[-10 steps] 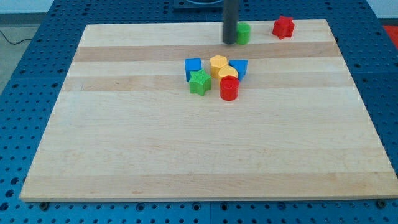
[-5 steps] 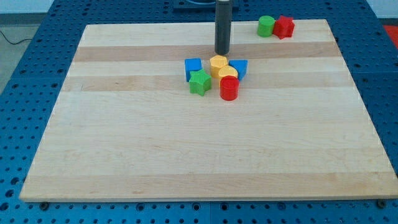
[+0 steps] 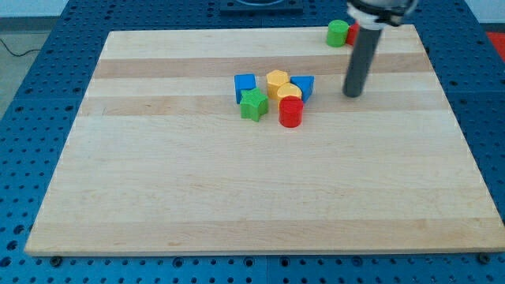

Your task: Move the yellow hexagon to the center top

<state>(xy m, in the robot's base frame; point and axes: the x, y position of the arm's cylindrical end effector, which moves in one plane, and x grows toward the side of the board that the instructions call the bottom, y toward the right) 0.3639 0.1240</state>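
Note:
The yellow hexagon (image 3: 277,80) sits in a cluster near the board's upper middle. It touches a yellow heart (image 3: 289,93) just below and to its right. A blue cube (image 3: 245,85) is on its left and a blue block (image 3: 304,85) on its right. A green star (image 3: 253,104) and a red cylinder (image 3: 291,112) lie at the cluster's bottom. My tip (image 3: 353,94) rests on the board to the right of the cluster, apart from the blue block and touching no block.
A green cylinder (image 3: 338,33) and a red block (image 3: 353,31), partly hidden behind the rod, stand at the wooden board's (image 3: 158,181) top right edge. A blue perforated table surrounds the board.
My tip moved from the top edge beside the green cylinder, down to just above the yellow hexagon, then right of the cluster. The green cylinder ended up next to the red block.

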